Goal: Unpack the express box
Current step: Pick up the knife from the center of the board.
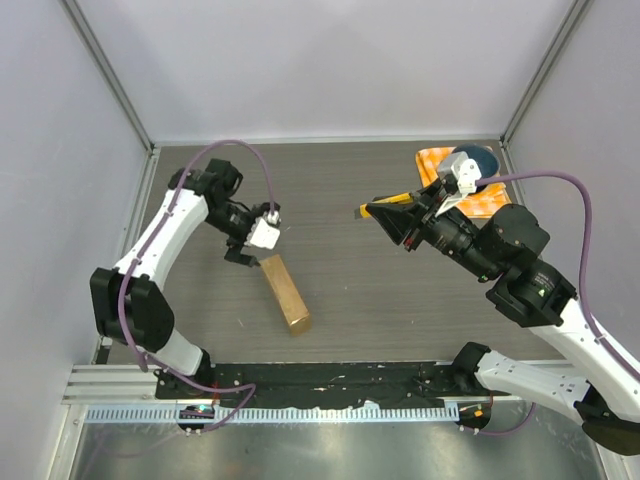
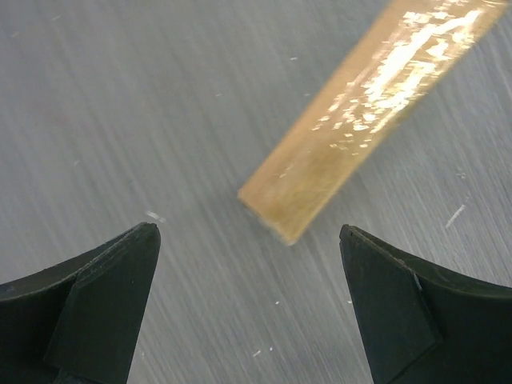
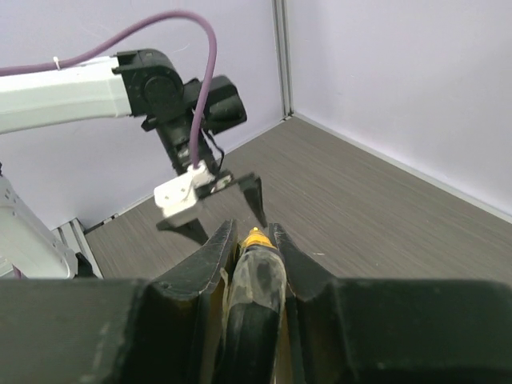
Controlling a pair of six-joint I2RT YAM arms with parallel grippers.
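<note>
L end effector wide apart, just over end of express box on worktop | R end effector clamped on yellow-black tool, held up

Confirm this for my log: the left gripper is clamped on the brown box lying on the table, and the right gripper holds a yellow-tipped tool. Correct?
Not quite: the left gripper is open, its fingers spread clear of the brown box, as the left wrist view shows. The box does lie on the table, and the right gripper does hold a yellow-tipped tool.
</note>
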